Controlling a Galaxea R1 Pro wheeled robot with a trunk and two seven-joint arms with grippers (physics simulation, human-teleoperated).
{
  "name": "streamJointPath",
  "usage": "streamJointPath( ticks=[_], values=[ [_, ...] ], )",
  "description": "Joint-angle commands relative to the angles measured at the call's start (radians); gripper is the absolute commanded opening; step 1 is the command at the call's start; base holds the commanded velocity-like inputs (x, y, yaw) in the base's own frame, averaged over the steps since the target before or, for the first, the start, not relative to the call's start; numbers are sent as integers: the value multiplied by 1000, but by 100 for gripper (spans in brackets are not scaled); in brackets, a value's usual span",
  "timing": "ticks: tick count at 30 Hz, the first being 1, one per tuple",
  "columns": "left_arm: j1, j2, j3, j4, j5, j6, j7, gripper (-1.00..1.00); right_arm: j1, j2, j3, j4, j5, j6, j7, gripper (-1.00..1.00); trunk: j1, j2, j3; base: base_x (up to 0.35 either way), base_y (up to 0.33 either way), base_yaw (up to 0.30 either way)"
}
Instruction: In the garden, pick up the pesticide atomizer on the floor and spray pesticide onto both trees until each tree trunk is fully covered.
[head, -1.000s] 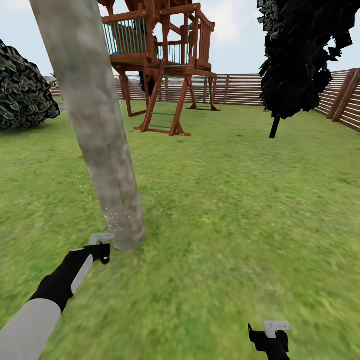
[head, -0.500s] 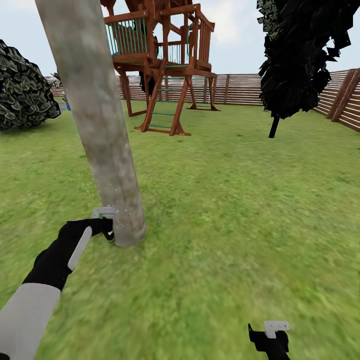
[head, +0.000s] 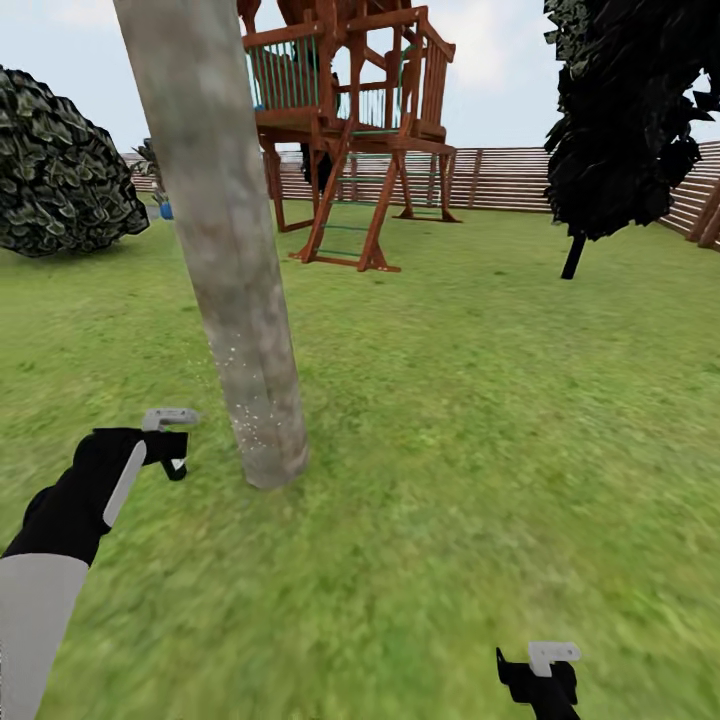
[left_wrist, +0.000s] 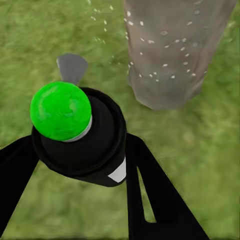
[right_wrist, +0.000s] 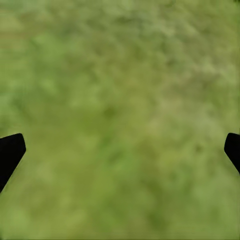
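The pesticide atomizer (head: 168, 418), dark-bodied with a light grey nozzle, is held in my left gripper (head: 176, 455), a short way left of the tree (head: 238, 300) and near its base. From the left wrist, the atomizer (left_wrist: 62, 110) shows a green cap and grey nozzle, with my left gripper (left_wrist: 80, 147) shut on its black body. Its nozzle points toward the trunk (left_wrist: 175, 50), whose mottled bark is dotted with white droplets low down. My right gripper (head: 545, 680) hangs low at the right, and in its wrist view it (right_wrist: 120, 152) stands open over bare grass.
A wooden play tower (head: 350, 120) stands behind the trunk. A black conifer (head: 620, 110) rises at the right and a dark bush (head: 60, 170) at the left. A slatted fence (head: 500, 178) closes the lawn's far side. Grass (head: 480, 420) spreads all around.
The head view has turned slightly, shifting everything rightward. My left gripper rose with the atomizer toward the trunk, then drew back left of it. The right arm stayed still.
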Motion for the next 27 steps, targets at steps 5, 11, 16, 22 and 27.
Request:
streamJointPath(
  ticks=[5, 11, 16, 22, 27],
  values=[
    [-3, -8, 4, 2, 3, 4, -60, -100, -1, -1, -5, 1, 11, -3, -3, 100, 0, 0, -1, 195, 95, 25],
    [1, -11, 0, 10, 2, 3, -69, -100, -1, 0, -6, 1, 10, -3, -3, 100, 0, 0, -1, 173, 87, 0],
    [2, -20, -2, 92, -2, -8, -68, -100, -1, 0, -6, 1, 10, -3, -4, 100, 0, 0, -1, 3, -25, 141],
    [16, -39, -4, 94, -7, -12, -59, -100, -1, 0, -5, 1, 11, -3, -3, 100, 0, 0, -1, 0, -250, 8],
    [16, -39, -3, 94, -7, -12, -57, -100, -1, 0, -5, 1, 11, -3, -2, 100, 0, 0, -1, 0, -269, 0]
  ],
)
